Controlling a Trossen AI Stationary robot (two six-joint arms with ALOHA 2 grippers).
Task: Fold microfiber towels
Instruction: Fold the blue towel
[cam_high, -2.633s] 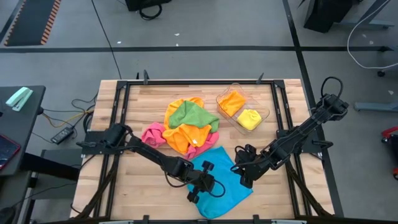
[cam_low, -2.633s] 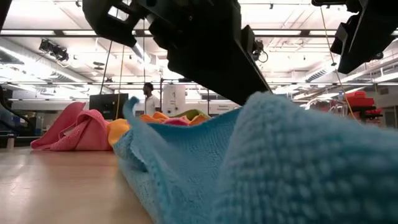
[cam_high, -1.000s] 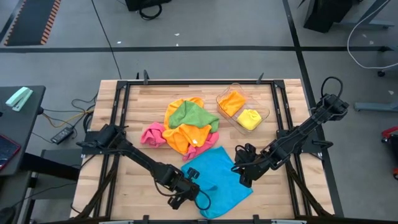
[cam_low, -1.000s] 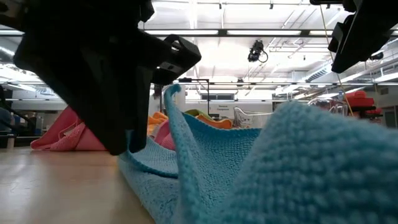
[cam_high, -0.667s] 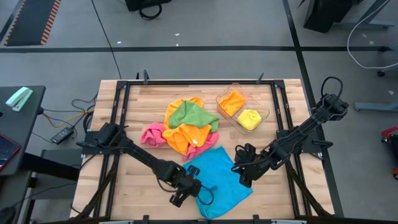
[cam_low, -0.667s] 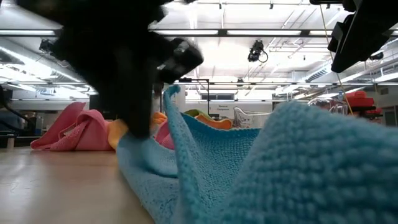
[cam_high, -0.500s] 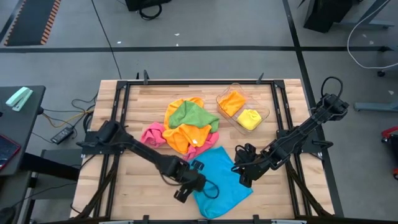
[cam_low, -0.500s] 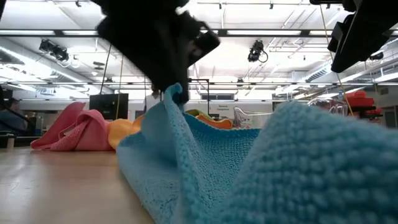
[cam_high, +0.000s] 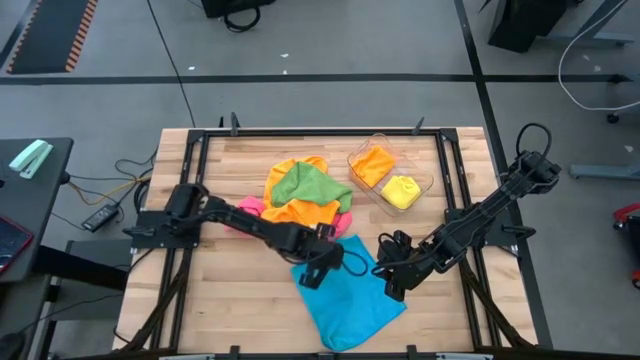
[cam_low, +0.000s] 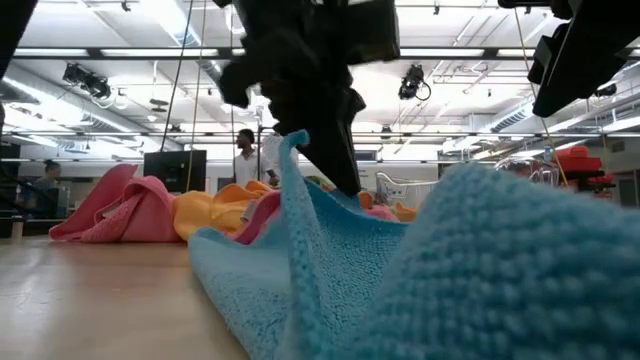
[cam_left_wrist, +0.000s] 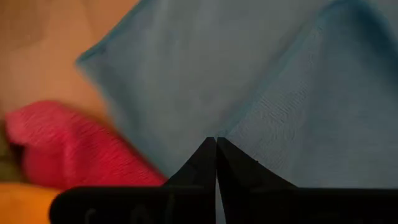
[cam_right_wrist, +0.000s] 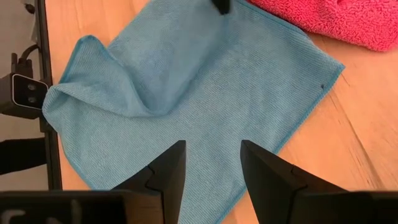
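A blue microfiber towel (cam_high: 358, 300) lies spread on the near middle of the table, with a hump at its near side (cam_right_wrist: 93, 65). My left gripper (cam_high: 322, 268) is shut at the towel's far left edge, next to the heap; it also shows in the left wrist view (cam_left_wrist: 216, 142) and the low view (cam_low: 346, 182). My right gripper (cam_right_wrist: 211, 146) hangs open over the towel's right edge (cam_high: 392, 280) and touches nothing. The heap holds orange, green and pink towels (cam_high: 300, 200). My left gripper pinches a raised ridge of the blue towel (cam_left_wrist: 233, 127) between its shut fingertips, by the towel's far left edge. The fingers slant down from the table's left. The ridge stands up off the wood (cam_low: 293, 140); the rest lies on the table. One layer or a fold, I cannot tell.
A clear tray (cam_high: 428, 180) at the back right holds an orange towel (cam_high: 372, 163) and a yellow towel (cam_high: 401, 190). A black frame (cam_high: 190, 200) rims the table. Bare wood (cam_high: 230, 300) shows at the near left. A person (cam_low: 243, 155) stands far off in the room.
My left gripper has swung from the blue towel's near left side toward the far edge and the heap, staying at about the same height. The towel's raised ridge has gone with it and stands a little higher; the rest of the towel has stayed on the table.
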